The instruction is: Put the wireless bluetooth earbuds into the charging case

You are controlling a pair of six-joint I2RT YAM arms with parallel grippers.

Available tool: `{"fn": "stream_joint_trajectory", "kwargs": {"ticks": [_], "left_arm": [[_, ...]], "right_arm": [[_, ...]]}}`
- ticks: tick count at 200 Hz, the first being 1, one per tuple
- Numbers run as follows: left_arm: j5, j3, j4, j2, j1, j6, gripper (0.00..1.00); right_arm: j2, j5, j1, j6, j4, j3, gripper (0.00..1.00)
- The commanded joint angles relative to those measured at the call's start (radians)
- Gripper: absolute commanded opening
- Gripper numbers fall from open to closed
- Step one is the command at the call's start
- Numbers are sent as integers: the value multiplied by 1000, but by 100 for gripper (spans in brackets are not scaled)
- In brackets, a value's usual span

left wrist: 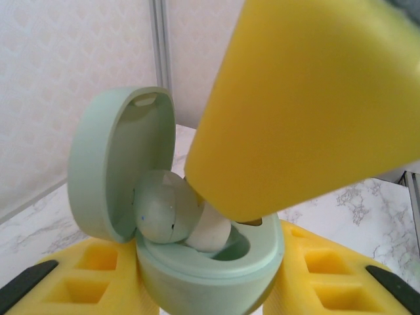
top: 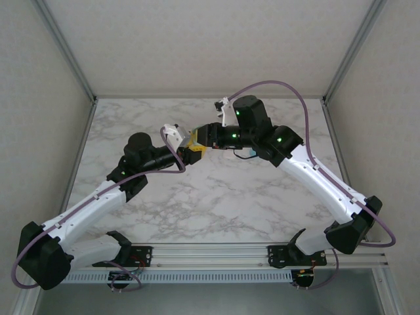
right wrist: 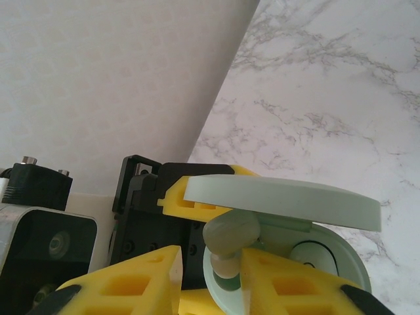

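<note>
Above the grey-veined white marble table [top: 216, 197], the left gripper [left wrist: 210, 289] is clamped with its yellow fingers on the base of a mint-green oval plastic charging case [left wrist: 220, 259], whose hinged lid [left wrist: 108, 164] stands open. The right gripper's parted fingers are beside a mint-green pebble-shaped plastic earbud [right wrist: 230, 235] at the mouth of the case's well, seemingly not seated yet. Best to hold the case steady, tilt the bud to match its socket, press down gently, then draw back without nudging the lid.
</note>
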Motion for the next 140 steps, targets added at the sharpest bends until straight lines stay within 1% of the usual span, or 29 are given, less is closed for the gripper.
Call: {"fn": "stream_joint_trajectory", "kwargs": {"ticks": [1, 101, 140], "left_arm": [[-4, 21, 53, -7, -9, -20, 19], [-7, 20, 47, -10, -9, -19, 19], [-6, 17, 53, -9, -9, -20, 19]], "right_arm": [[-28, -11, 10, -16, -5, 18, 31], [-51, 0, 10, -15, -5, 18, 32], [-68, 25, 10, -11, -2, 17, 33]]}}
